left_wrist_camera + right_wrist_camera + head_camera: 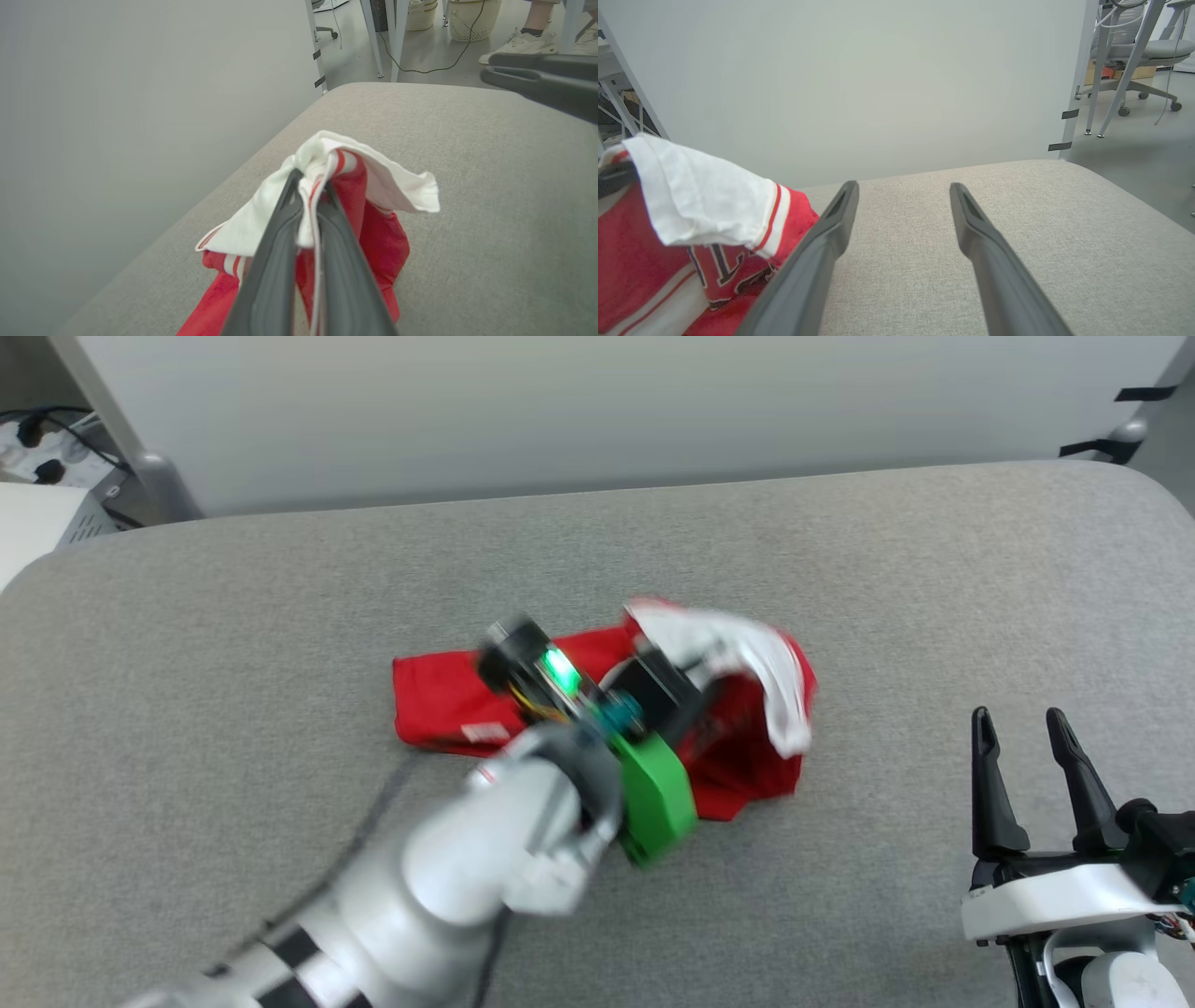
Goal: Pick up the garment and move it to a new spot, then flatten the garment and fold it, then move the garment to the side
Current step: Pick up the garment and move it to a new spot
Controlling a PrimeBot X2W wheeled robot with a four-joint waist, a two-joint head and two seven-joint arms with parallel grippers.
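Evidently the pick-up step is in hand: the garment (439, 695), hanging crumpled above the middle of the grey woven table covering (233, 616), is pinched at its white sleeve end (402, 184) by the clenched left gripper (310, 184), while the right gripper (1018, 719) is held spread wide and empty, well apart from it. A clean laying-down at a fresh spot is judged to be called for next. The limp, soft-knit red fabric may be expected to trail and drag, its striped trim (777, 217) and dark white-edged lettering (721, 266) being bunched into loose folds.
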